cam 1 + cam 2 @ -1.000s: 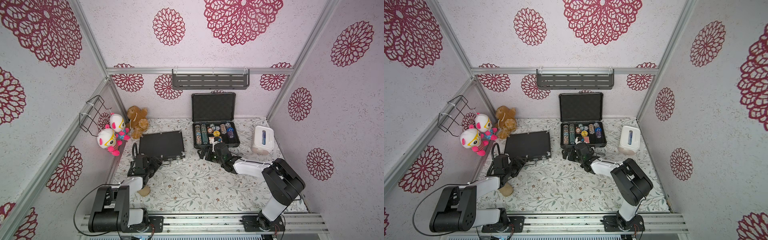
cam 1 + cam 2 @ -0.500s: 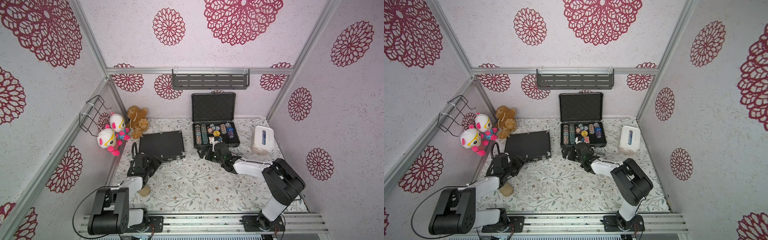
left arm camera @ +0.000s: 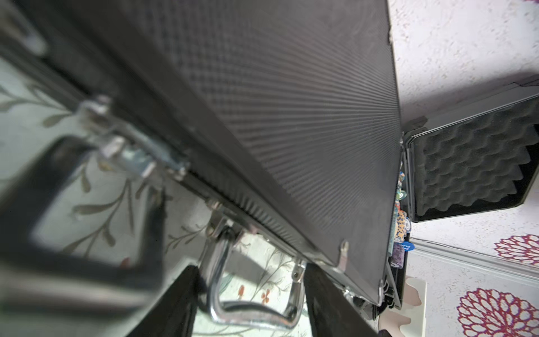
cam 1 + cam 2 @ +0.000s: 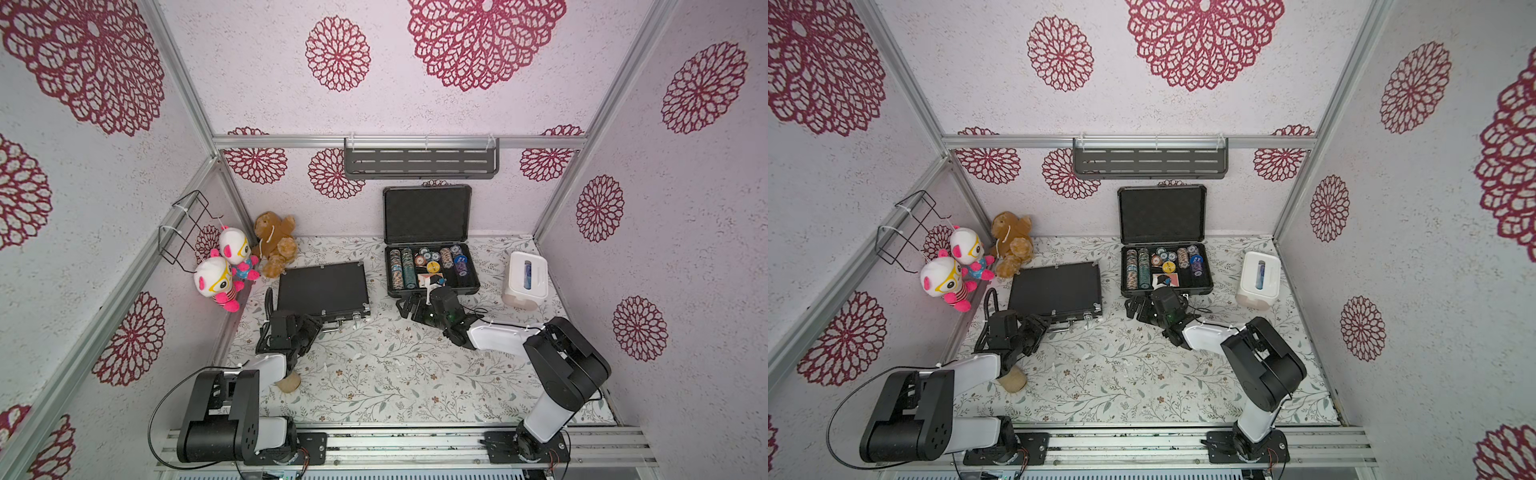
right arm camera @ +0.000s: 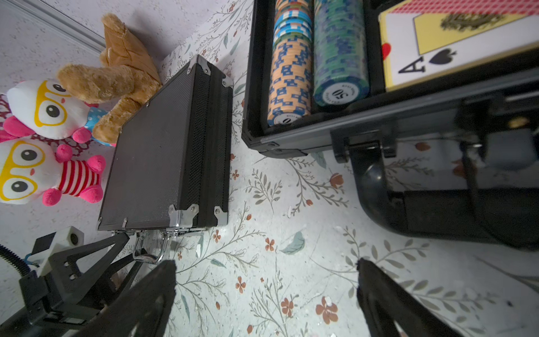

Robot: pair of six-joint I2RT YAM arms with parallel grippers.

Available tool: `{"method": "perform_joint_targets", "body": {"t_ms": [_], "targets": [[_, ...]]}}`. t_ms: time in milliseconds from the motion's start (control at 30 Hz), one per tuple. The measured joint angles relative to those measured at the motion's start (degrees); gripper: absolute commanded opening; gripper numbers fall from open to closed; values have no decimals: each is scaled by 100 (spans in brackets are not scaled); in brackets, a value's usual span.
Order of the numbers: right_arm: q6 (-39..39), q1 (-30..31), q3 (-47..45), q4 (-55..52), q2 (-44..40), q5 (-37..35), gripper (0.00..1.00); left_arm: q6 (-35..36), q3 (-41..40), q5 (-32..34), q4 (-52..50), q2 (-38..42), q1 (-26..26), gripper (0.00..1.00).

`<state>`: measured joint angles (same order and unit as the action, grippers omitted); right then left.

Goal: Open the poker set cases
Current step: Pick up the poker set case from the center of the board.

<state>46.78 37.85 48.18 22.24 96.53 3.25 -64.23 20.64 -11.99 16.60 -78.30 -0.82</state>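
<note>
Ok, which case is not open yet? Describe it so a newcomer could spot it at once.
Find the back-left corner of the floral table, where the plush toys sit against the wall. The closed case lies flat just in front of them. Unlike the open case to its right, with poker chips on show, it is a shut black slab with a silver handle.

black case (image 4: pixel 322 286), floral table (image 4: pixel 395 374), brown teddy (image 4: pixel 274 241)

Left arm (image 4: pixel 270 365), right arm (image 4: pixel 498 336): black joints, white shells. Black cable (image 4: pixel 166 395) at left base. Left tool (image 3: pixel 249 265), right tool (image 5: pixel 266 262) black.
</note>
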Motion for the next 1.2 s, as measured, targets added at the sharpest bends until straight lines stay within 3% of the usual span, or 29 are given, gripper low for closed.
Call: {"method": "perform_joint_targets", "body": {"t_ms": [1200], "targets": [[286,-57,-315,334,-188,-52,99,-1827,-133,1300,4,170,610,51]]}}
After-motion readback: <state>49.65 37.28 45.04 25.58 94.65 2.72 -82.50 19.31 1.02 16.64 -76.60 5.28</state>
